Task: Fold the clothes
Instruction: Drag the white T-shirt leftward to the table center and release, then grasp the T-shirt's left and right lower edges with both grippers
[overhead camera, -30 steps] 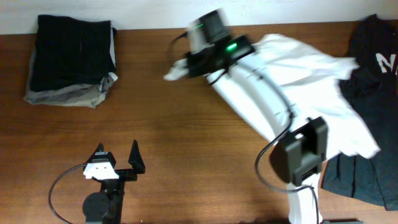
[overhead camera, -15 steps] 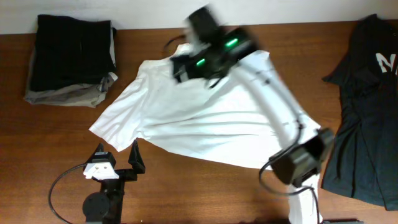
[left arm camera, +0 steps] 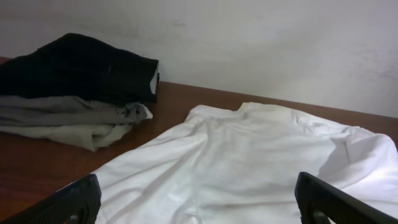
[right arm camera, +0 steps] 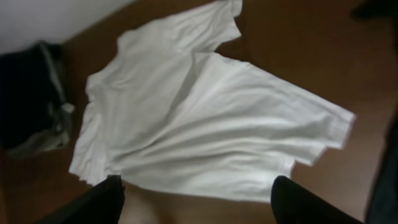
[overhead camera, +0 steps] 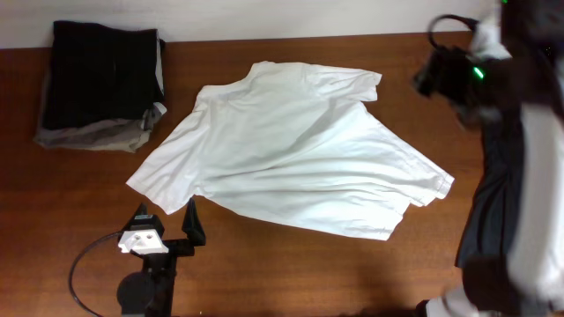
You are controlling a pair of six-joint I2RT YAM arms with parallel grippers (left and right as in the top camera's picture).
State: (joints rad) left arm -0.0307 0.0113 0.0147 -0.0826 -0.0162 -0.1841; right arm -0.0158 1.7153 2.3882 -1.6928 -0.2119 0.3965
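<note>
1. The white T-shirt (overhead camera: 291,150) lies spread open and wrinkled on the brown bench (overhead camera: 264,273), set at a slant, held by neither arm
2. Its collar points toward the pale wall (left arm camera: 249,43); one short sleeve reaches toward the far right corner of the shirt, the other toward the near left corner
3. The left fingers (overhead camera: 192,227) sit just off that near left sleeve, spread wide with nothing pinched; in the left wrist view the two dark tips frame the shirt's near edge, and I cannot tell if they touch the cloth
4. A black cable (overhead camera: 88,255) loops through the air from the left gripper back to its arm, on the near left side of the shirt
5. The right fingers (right arm camera: 99,202) are raised beyond the shirt's right side, parted and empty, with the whole shirt showing below them in the right wrist view
6. A folded stack of black and grey clothes (overhead camera: 101,84) rests well apart from the shirt, off its far left side
7. A dark garment (overhead camera: 498,202) lies just beyond the shirt's right hem, partly hidden by the right arm (overhead camera: 542,132)
</note>
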